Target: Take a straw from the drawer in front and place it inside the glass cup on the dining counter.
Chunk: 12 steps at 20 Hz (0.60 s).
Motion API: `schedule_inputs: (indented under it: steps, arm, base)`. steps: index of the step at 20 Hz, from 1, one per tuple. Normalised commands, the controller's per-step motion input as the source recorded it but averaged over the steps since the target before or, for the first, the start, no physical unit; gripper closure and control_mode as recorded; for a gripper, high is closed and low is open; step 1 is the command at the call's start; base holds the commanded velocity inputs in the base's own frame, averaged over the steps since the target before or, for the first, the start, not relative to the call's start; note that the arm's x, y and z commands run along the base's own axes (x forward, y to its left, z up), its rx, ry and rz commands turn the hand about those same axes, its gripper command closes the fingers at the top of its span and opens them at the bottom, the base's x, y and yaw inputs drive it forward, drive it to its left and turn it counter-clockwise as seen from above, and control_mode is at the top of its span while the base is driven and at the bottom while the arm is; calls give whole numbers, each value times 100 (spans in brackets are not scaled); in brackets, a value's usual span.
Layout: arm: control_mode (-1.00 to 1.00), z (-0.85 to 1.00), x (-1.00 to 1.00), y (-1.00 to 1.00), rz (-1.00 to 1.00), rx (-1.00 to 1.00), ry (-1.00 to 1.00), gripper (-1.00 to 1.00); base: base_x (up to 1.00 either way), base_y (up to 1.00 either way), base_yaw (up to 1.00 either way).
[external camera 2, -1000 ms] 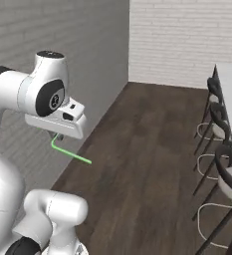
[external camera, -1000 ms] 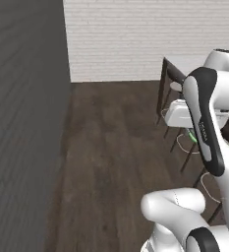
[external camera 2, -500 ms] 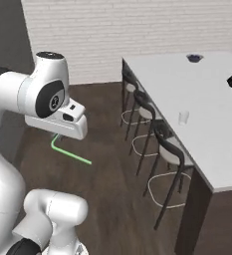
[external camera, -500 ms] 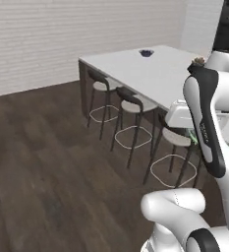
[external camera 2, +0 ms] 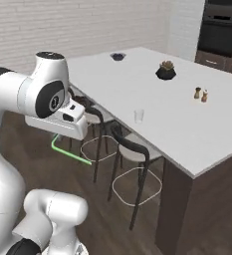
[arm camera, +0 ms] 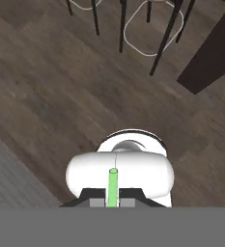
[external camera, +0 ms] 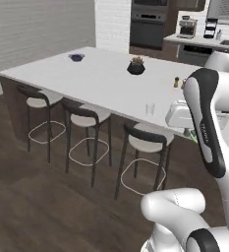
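My gripper (arm camera: pixel 112 201) is shut on the light-green straw (arm camera: pixel 113 185), which stands up between the two fingertips in the hand view, over dark wood floor. From the right base view the straw (external camera 2: pixel 73 155) slants down and to the right below the hand (external camera 2: pixel 62 121). The small clear glass cup (external camera 2: pixel 138 116) stands upright near the front edge of the white dining counter (external camera 2: pixel 187 129), well to the right of the hand. The cup (external camera: pixel 150 109) also appears on the counter (external camera: pixel 96 78) in the left base view, left of the arm. The drawer is out of view.
Three black bar stools (external camera: pixel 145 140) line the counter's near side, between me and the cup. On the top stand a dark plant pot (external camera 2: pixel 166 71), salt and pepper shakers (external camera 2: pixel 200 93) and a dark bowl (external camera 2: pixel 118 56). An oven wall (external camera: pixel 148 27) lies behind.
The whole picture has swung round with the base: the grey wall and bare floor gave way to the dining counter and stools, now closer. The straw stays held in the shut gripper.
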Motion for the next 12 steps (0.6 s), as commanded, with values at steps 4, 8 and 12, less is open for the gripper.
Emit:
schedule_inputs:
  steps: [4,8,12]
  arm:
    - [100,0,0,0,0,0,0,100]
    - [100,0,0,0,0,0,0,100]
    - [100,0,0,0,0,0,0,100]
  base:
    - [49,72,-65]
    - [46,73,-64]
    - [41,78,-62]
